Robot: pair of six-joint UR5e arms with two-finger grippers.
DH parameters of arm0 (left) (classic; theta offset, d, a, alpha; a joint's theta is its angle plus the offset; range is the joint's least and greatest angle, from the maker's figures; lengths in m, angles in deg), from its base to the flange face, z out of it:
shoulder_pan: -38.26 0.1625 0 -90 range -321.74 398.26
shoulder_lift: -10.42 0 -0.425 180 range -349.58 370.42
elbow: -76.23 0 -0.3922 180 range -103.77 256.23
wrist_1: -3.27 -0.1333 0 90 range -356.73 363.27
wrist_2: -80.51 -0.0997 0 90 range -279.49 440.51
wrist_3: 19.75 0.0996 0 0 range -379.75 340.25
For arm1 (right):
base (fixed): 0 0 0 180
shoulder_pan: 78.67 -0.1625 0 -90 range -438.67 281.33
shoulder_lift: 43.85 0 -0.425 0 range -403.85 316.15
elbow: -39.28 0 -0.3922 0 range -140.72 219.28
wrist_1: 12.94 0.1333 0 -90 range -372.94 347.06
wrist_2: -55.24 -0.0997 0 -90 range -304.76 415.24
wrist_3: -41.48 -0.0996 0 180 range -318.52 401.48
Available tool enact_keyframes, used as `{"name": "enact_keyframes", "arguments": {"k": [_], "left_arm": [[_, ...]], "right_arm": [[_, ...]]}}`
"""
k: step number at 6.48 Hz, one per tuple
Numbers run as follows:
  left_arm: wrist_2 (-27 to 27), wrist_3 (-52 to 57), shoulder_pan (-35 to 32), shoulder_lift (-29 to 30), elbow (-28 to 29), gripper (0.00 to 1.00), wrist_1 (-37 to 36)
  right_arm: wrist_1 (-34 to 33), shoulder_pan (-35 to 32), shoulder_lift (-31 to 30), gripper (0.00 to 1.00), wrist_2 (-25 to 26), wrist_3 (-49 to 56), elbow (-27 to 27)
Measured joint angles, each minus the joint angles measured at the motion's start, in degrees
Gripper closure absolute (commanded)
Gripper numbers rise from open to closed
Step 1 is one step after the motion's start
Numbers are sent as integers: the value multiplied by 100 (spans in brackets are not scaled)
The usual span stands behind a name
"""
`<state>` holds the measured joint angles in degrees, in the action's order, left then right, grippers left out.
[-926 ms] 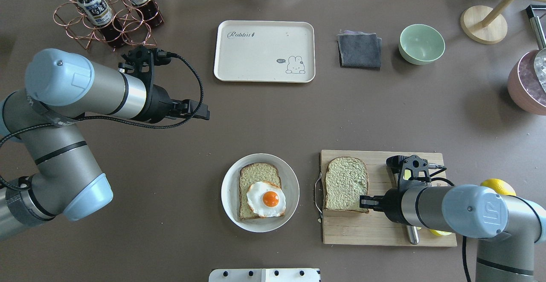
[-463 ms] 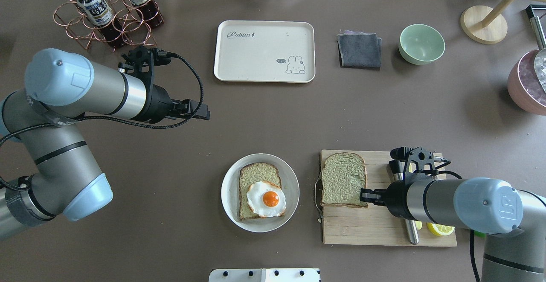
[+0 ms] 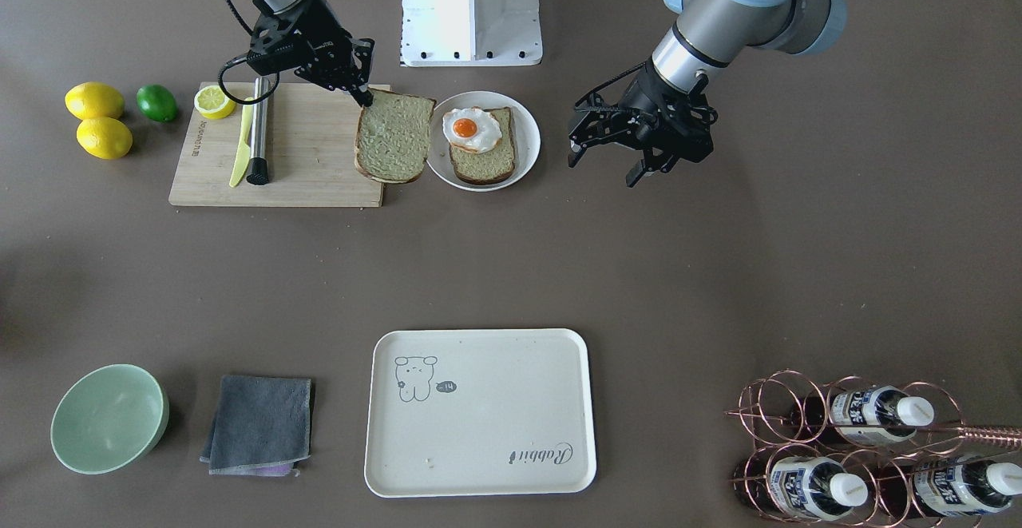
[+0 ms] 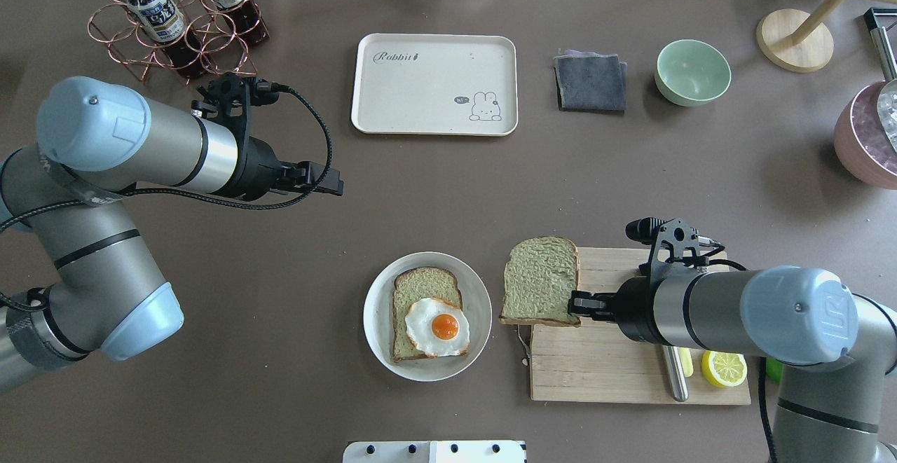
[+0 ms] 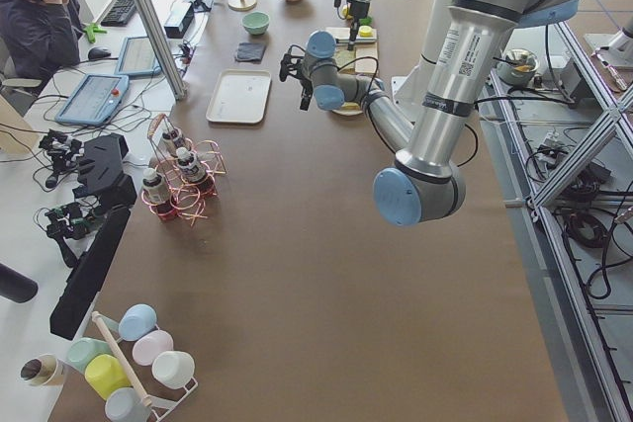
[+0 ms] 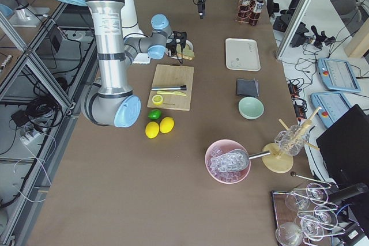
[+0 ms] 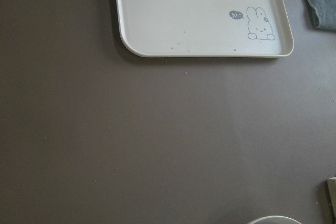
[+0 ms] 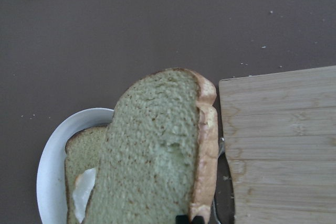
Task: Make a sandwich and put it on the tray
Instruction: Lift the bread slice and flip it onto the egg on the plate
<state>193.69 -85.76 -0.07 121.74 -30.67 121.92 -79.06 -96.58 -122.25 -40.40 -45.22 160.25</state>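
Right gripper [image 4: 576, 303] pinches one of two brown-crusted bread slices [image 4: 539, 281]; the other slice [image 4: 424, 284] carries one white fried egg [image 4: 436, 326] on a round white plate [image 4: 378, 340]; left gripper [image 3: 603, 168] spread wide.

Overhead & front cams face opposite ways, both w/ tray [image 4: 420, 92]; wrist cams close, looking down.

Rough, porous bread slice [image 4: 540, 279]; grained wooden cutting board [image 4: 617, 368]; smooth matt plastic tray [image 4: 434, 85]

The tray [image 4: 420, 92] reads "Rabbit", with "hi" beside its drawing [image 4: 485, 107].
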Motion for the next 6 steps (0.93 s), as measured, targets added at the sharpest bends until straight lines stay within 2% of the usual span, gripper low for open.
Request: {"name": "enact_keyframes", "arguments": {"k": [3, 6], "left_arm": [[8, -14, 9, 9, 35, 2, -7], [5, -58, 2, -1, 37, 2, -10]], "right_arm": [[-279, 480, 1045, 100, 568, 115, -743], [-272, 635, 1458, 100, 714, 630, -1215]]}}
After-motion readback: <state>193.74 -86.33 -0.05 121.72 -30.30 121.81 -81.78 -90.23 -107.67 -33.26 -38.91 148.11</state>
